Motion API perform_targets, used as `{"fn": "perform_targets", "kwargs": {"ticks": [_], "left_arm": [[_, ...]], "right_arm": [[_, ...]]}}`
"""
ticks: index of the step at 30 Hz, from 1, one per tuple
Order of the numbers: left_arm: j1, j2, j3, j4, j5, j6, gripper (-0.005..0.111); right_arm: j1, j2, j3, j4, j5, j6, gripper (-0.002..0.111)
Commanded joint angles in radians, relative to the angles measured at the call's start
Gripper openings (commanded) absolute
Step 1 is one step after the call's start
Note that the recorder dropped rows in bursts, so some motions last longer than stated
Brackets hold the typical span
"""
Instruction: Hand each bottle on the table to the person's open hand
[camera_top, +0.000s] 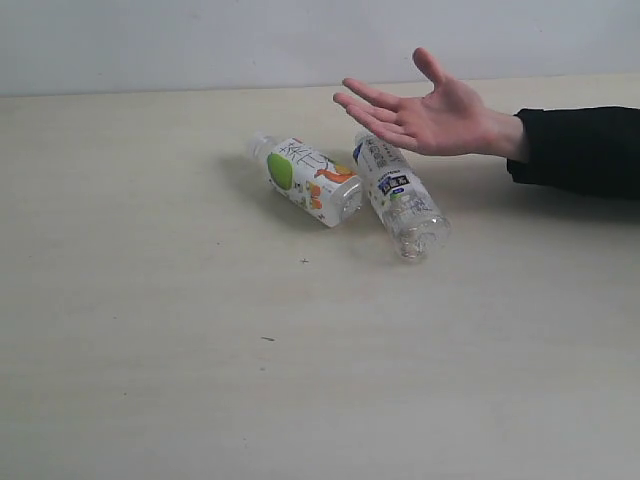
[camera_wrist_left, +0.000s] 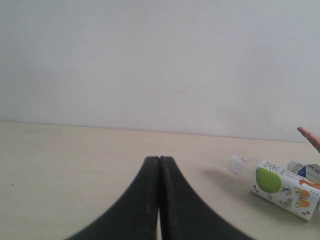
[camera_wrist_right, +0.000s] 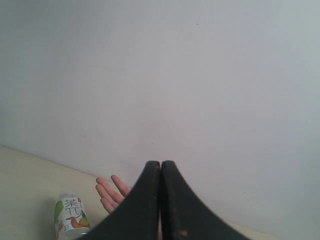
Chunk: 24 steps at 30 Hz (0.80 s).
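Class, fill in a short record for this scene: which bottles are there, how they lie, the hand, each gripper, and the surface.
bottle 1: fruit-label bottle, green and orange print, lying on its side
bottle 2: blue-white bottle, lying on its side, close beside bottle 1; contact unclear
hand: open hand, palm up, fingers spread, dark sleeve, empty
left gripper: shut, holding nothing
right gripper: shut, holding nothing
surface: pale table

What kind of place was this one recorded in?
Probably a staged lab or test bench, not a home: a plain pale wood-grain table against a blank white wall, with just a fruit-label bottle and a blue-white bottle lying on it.
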Motion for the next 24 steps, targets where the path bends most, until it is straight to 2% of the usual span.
{"fn": "perform_targets", "kwargs": {"ticks": [1,5,7,10,15,19,21,24], "left_arm": [[-0.004,-0.006,0.0,-0.006,0.0,0.004,0.0],[-0.004,-0.006,0.0,-0.006,0.0,0.004,0.0],[-0.004,-0.006,0.0,-0.006,0.0,0.004,0.0],[-0.004,-0.006,0.0,-0.006,0.0,0.004,0.0],[-0.004,-0.006,0.0,-0.006,0.0,0.004,0.0],[-0.004,-0.006,0.0,-0.006,0.0,0.004,0.0],[-0.004,-0.006,0.0,-0.006,0.0,0.004,0.0],[-0.004,-0.006,0.0,-0.006,0.0,0.004,0.0]], "right_arm": [[0.001,-0.004,-0.004,0.0,-0.004,0.0,0.0],[0.03,0.005,-0.006,-0.006,0.022,0.0,0.0],[0.03,0.096,-0.042,-0.011,0.014,0.0,0.0],[0.03,0.329,-0.158,0.024,0.073,0.006,0.0],[0.03,0.896,-0.479,0.167,0.372,0.0,0.0],[0.03,1.153,-0.57,0.369,0.342,0.0,0.0],[0.032,1.264,-0.589,0.478,0.327,-0.116,0.0],[0.051,1.419,-0.664,0.568,0.398,-0.338,0.001]]}}
